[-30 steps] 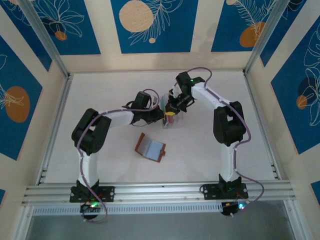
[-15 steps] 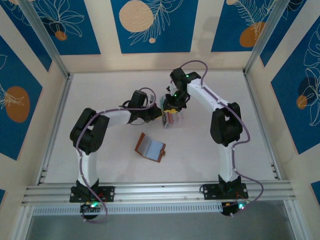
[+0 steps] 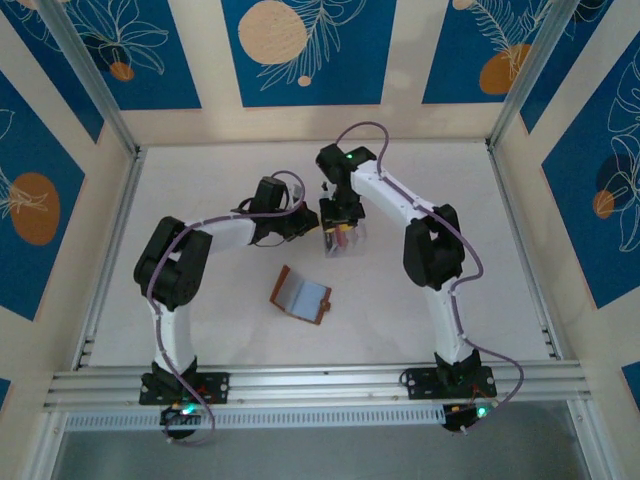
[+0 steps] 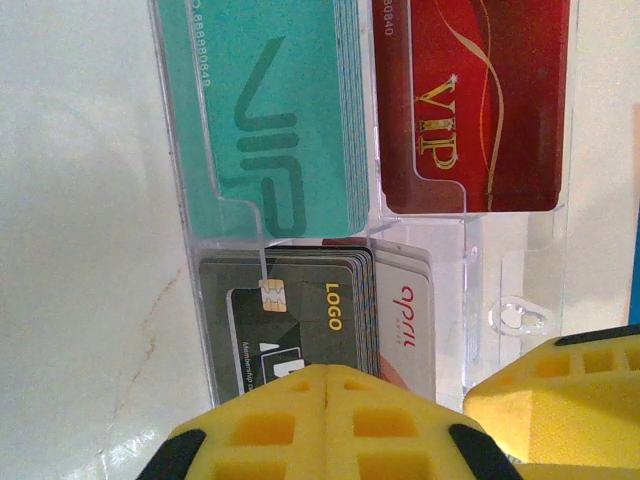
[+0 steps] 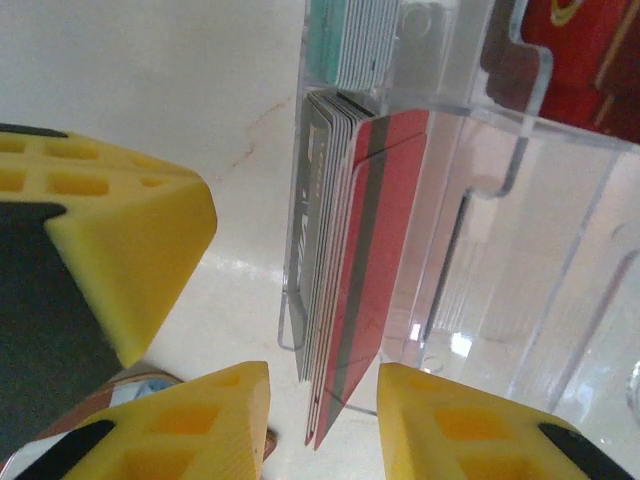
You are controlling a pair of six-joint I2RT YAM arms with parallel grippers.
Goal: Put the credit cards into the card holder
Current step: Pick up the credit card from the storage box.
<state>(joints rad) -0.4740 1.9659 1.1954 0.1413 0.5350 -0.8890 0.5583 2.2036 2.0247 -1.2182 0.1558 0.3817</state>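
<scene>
Two grippers crowd the clear card tray [image 4: 520, 260].
Left gripper [image 4: 325, 385] pinched shut, empty; right gripper [image 5: 322, 400] part open, straddling a red card [image 5: 388, 210], not gripping it.

Bright, even light is falling from overhead, leaving only faint shadows on the table [image 3: 380, 320]. Glare is glinting off the clear tray [image 5: 458, 345], and wrist-view edges are blurring slightly.

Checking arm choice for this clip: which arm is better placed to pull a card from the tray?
Probably right. The right end effector stands open, fingers either side of the red card in the clear tray; the left end effector is shut.
</scene>
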